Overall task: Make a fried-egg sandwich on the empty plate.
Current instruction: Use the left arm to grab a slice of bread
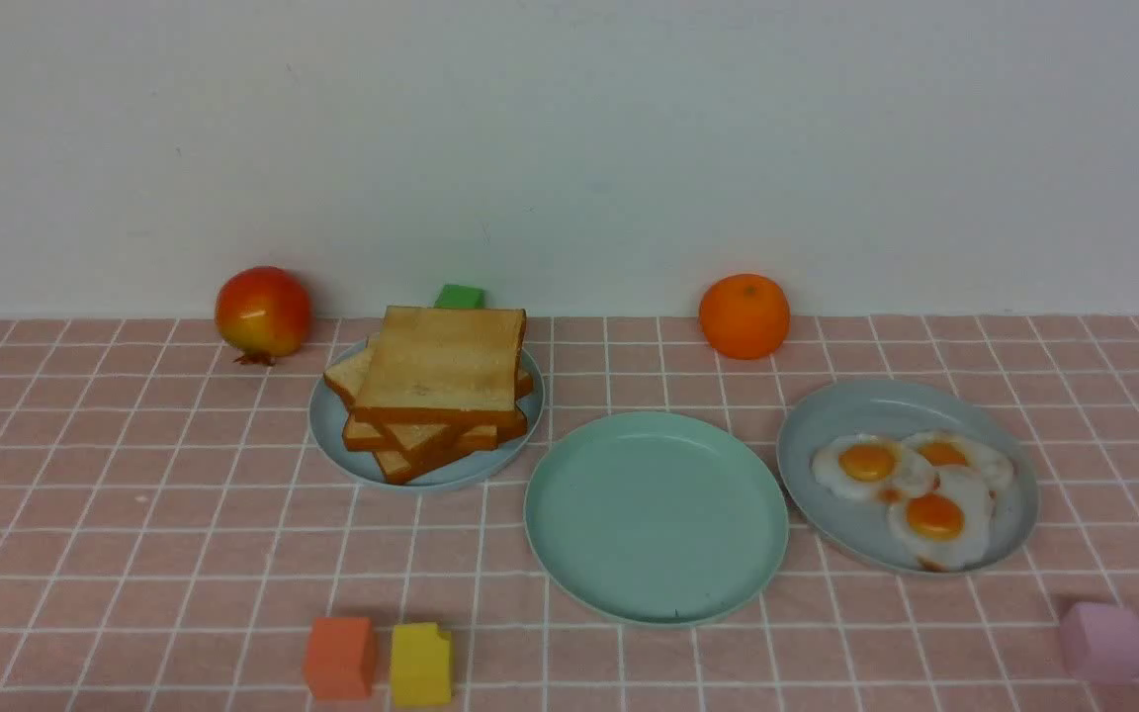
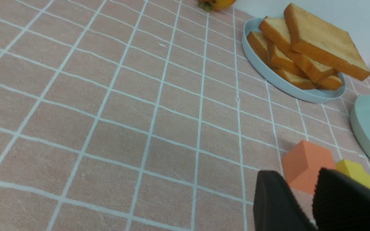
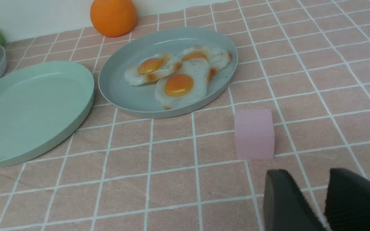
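A stack of several golden toast slices point(image 1: 439, 381) lies on a pale blue-grey plate point(image 1: 332, 435) at the back left. The mint-green plate point(image 1: 657, 514) sits bare in the middle. To its right, three fried eggs point(image 1: 930, 514) overlap on a second blue-grey plate point(image 1: 876, 405). Neither arm shows in the front view. My left gripper point(image 2: 297, 179) hovers open over the cloth near the front, close to an orange cube point(image 2: 303, 163), with nothing between its fingers. My right gripper point(image 3: 310, 176) is open too, just short of a pink cube point(image 3: 254, 133), with the eggs point(image 3: 175, 85) beyond.
A red fruit point(image 1: 263, 313) and an orange point(image 1: 744, 315) stand by the back wall, with a green block point(image 1: 459, 296) behind the toast. An orange cube point(image 1: 339, 658) and a yellow block point(image 1: 420, 664) sit at the front left, a pink cube point(image 1: 1103, 643) at the front right.
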